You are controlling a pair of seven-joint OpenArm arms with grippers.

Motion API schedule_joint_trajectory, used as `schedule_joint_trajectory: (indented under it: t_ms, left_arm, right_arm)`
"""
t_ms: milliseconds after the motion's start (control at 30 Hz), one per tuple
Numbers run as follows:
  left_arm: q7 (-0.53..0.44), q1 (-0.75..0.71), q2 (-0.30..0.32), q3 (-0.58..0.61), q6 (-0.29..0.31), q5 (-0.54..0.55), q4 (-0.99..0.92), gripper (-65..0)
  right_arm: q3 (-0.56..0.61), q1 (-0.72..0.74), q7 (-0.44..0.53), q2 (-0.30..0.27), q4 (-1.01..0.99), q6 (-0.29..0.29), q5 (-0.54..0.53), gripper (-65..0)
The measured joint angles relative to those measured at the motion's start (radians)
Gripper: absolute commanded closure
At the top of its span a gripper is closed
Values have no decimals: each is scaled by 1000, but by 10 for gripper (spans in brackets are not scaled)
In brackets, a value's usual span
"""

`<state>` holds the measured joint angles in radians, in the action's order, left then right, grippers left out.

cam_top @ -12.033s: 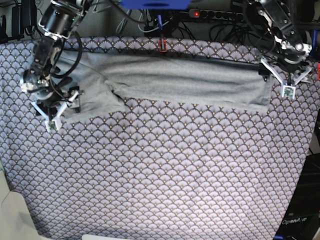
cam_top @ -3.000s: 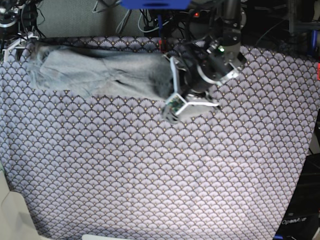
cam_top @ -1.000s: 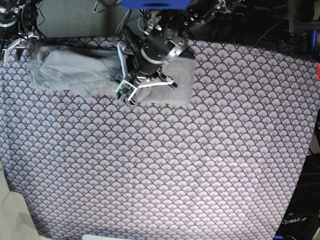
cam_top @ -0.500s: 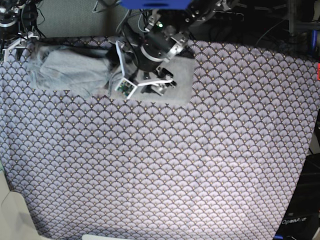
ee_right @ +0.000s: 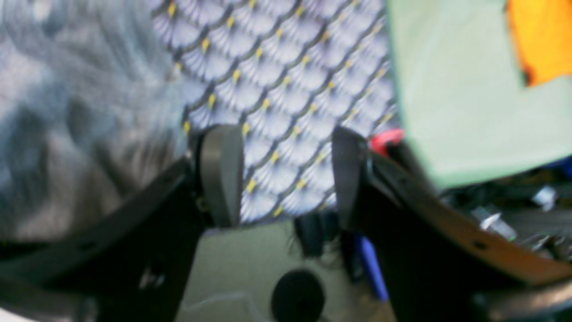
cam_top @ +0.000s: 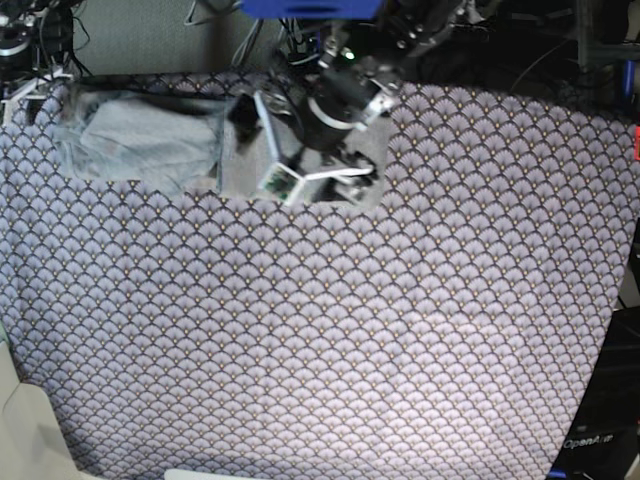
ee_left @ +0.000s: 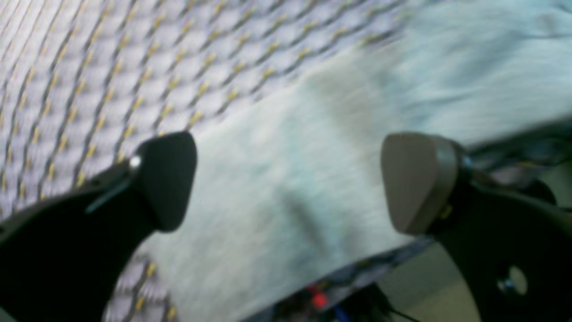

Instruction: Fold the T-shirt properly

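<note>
Left gripper hangs over the folded T-shirt with its jaws spread wide and nothing between them. Beneath lies the purple fan-patterned tablecloth. Farther back, the grey shirt sits bunched along the cloth's far edge, where the right gripper stands partly parted, empty, just beside the fabric

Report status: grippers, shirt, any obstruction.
Left gripper open above the T-shirt, holding nothing. Right gripper open over the tablecloth at the shirt's edge. Shirt partly folded at the table's far side. Nothing in the way.
</note>
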<state>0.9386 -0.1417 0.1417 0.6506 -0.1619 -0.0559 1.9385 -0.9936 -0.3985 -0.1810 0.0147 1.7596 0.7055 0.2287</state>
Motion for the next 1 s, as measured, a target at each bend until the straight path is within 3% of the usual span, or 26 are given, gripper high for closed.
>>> schedule_joint_trajectory:
  t_ms: [33,100,267,300,433,500,767,833,1000]
  left_arm:
    - [0,0,8,-27,0,25,0,-650]
    - [-3,4,31,-80,-8,97,0,-533]
    - [-1,-1,74,-254,-11,275,1,-56]
    - [-4,-4,75,-289,-19,289,1,0]
    - [3,-48,77,-413,-14,293,1,0]
    - [7,-58,77,-433,-13,294,0,0]
    - [-2,-46,108,-435,-10,300,-1,0]
    - [7,-48,105,-433,-7,304,-1,0]
    - [6,-43,107,-433,-7,301,-1,0]
  right_arm:
    - [0,0,8,0,15,0,-5,-326]
    - [0,-1,2,5,43,0,-4,-326]
    - [-14,-1,-7,6,76,1,-63,-326]
    - [-26,-2,-6,7,78,1,-101,-326]
    - [-34,-56,-43,-5,81,1,-237,-327]
    - [-4,-68,-151,-45,81,1,-274,-337]
    - [89,-54,-603,-260,48,-3,-693,-439]
    - [108,-43,-690,-289,48,-3,-790,-446]
    - [137,53,-861,-304,39,-3,-830,-448]
